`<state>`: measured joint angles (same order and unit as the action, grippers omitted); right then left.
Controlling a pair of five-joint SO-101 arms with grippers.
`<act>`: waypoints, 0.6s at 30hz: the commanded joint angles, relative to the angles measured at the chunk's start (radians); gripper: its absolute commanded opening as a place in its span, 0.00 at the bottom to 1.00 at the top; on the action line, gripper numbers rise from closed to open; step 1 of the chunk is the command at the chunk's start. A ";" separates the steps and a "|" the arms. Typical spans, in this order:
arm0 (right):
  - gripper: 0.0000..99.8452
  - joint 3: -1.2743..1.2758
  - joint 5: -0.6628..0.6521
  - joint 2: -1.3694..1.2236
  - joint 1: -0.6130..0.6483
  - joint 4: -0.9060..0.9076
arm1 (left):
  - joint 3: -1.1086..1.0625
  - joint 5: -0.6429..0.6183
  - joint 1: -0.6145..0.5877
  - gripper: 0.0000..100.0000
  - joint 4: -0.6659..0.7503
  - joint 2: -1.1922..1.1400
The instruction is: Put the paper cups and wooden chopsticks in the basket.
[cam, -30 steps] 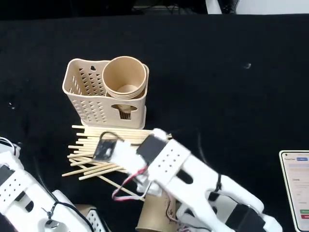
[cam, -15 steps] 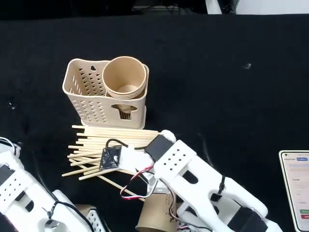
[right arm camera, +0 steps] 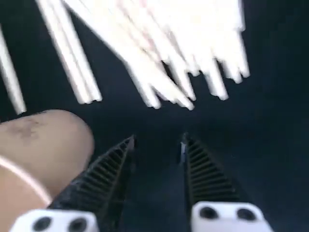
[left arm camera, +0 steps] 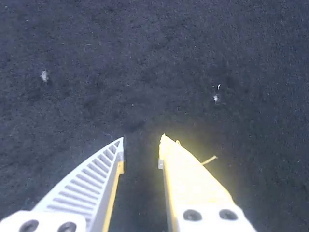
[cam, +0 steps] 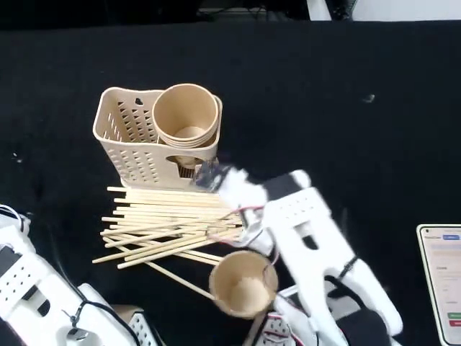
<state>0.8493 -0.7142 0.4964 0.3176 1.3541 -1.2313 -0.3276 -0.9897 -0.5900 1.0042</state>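
R gripper [right arm camera: 158, 140], jaws apart & empty, sits just short of chopsticks [cam: 166, 225], all loose at 6 o'clock of basket [cam: 137, 155]; cup stack [cam: 186, 115] is in, loose cup [cam: 243, 285] at pile's 5 o'clock isn't; L gripper [left arm camera: 141, 140] likewise apart, empty.

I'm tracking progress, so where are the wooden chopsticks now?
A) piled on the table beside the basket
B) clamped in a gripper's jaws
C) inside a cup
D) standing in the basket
A: the wooden chopsticks lie piled on the black table right beside the basket.
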 commanded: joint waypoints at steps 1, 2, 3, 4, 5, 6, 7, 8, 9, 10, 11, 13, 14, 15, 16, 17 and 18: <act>0.15 -0.114 -0.009 -0.002 -0.155 -0.011 | 0.065 -0.008 -0.001 0.13 0.017 0.014; 0.15 -0.145 -0.009 -0.002 -0.195 -0.009 | 0.065 -0.008 -0.001 0.13 0.017 0.014; 0.15 -0.186 -0.009 -0.002 -0.230 0.003 | 0.065 -0.008 -0.001 0.13 0.017 0.014; 0.15 -0.232 -0.009 -0.001 -0.256 0.028 | 0.065 -0.008 -0.001 0.13 0.017 0.014; 0.15 -0.286 -0.009 -0.001 -0.272 0.069 | 0.065 -0.008 -0.001 0.13 0.017 0.014; 0.15 -0.341 -0.011 -0.001 -0.270 0.137 | 0.065 -0.008 -0.001 0.13 0.017 0.014; 0.15 -0.392 -0.011 -0.001 -0.256 0.216 | 0.065 -0.008 -0.001 0.13 0.017 0.014; 0.15 -0.447 -0.011 -0.001 -0.229 0.316 | 0.065 -0.008 -0.001 0.13 0.017 0.014; 0.15 -0.492 -0.012 -0.001 -0.190 0.399 | 0.065 -0.008 -0.001 0.13 0.017 0.014; 0.15 -0.519 -0.009 0.001 -0.155 0.416 | 0.065 -0.008 -0.001 0.13 0.017 0.014; 0.15 -0.522 -0.011 0.013 -0.127 0.408 | 0.067 -0.008 -0.001 0.13 0.017 0.014; 0.15 -0.515 -0.078 0.039 -0.092 0.407 | 0.065 -0.008 -0.001 0.13 0.017 0.015; 0.15 -0.504 -0.143 0.062 -0.064 0.410 | 0.065 -0.008 -0.001 0.13 0.017 0.015; 0.15 -0.496 -0.196 0.088 -0.041 0.411 | 0.065 -0.008 -0.001 0.13 0.017 0.015; 0.15 -0.484 -0.232 0.119 -0.017 0.411 | 0.065 -0.008 -0.001 0.13 0.017 0.015; 0.15 -0.466 -0.239 0.153 0.003 0.410 | 0.065 -0.008 -0.001 0.13 0.017 0.015; 0.15 -0.446 -0.242 0.189 0.029 0.410 | 0.065 -0.008 -0.001 0.13 0.017 0.015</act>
<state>0.3936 -0.9060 0.5823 0.2823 1.7315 -1.2313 -0.3276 -0.9897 -0.5900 1.0042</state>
